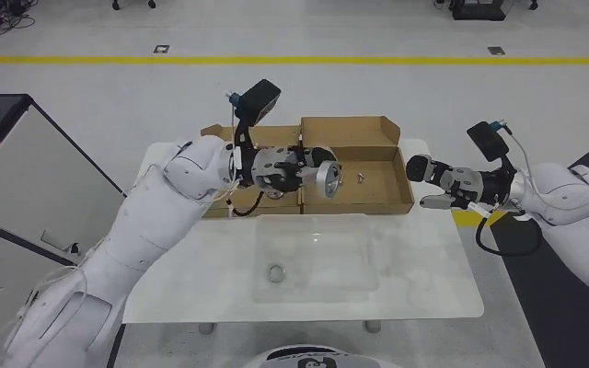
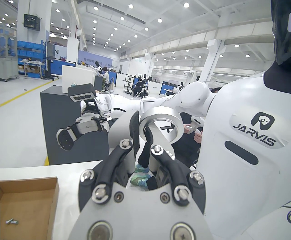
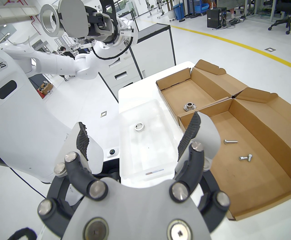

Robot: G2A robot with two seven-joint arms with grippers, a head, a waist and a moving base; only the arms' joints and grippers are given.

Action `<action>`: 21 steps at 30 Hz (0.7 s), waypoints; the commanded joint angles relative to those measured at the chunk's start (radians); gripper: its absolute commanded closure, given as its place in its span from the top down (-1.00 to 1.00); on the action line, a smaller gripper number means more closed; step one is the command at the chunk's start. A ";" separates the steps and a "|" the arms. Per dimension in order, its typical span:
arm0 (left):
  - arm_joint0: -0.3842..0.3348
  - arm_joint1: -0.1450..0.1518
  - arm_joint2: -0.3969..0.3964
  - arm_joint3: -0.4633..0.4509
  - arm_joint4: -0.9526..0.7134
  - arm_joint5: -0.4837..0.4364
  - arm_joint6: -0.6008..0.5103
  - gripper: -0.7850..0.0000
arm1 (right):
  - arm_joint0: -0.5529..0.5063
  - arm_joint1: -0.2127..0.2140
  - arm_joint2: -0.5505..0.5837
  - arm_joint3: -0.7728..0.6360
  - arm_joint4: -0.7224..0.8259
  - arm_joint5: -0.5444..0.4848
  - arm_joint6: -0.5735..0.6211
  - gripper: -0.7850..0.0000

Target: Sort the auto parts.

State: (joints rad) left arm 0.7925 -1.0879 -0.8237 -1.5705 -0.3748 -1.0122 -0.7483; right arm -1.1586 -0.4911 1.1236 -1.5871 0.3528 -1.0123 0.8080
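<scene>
Pinching ring [image 2: 159, 113] wall, left tool [image 2: 141, 126]

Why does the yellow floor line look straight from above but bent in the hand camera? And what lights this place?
Top view: the yellow line runs straight. Right wrist view: it bows, likely a wide lens bending things near the edges. Left wrist view: rows of ceiling lamps light the hall, and the metal ring in the left gripper gleams under them.
</scene>
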 commanded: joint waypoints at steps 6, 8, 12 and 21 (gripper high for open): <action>0.036 -0.006 -0.027 -0.027 -0.054 0.003 0.117 -1.00 | 0.000 0.000 0.000 0.000 0.000 0.000 0.000 1.00; 0.048 -0.012 -0.036 -0.040 -0.099 0.000 0.167 -1.00 | 0.000 0.000 0.000 0.000 0.000 0.000 0.000 1.00; 0.073 -0.028 -0.057 -0.068 -0.236 0.000 0.233 -1.00 | 0.000 0.000 0.000 0.000 0.000 0.000 0.000 1.00; 0.140 -0.083 -0.125 -0.100 -0.578 0.000 0.126 -1.00 | 0.000 0.000 0.000 0.000 0.000 0.000 0.000 1.00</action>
State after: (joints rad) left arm 0.9246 -1.1625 -0.9387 -1.6774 -0.9144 -1.0123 -0.5939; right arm -1.1586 -0.4911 1.1236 -1.5871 0.3528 -1.0123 0.8080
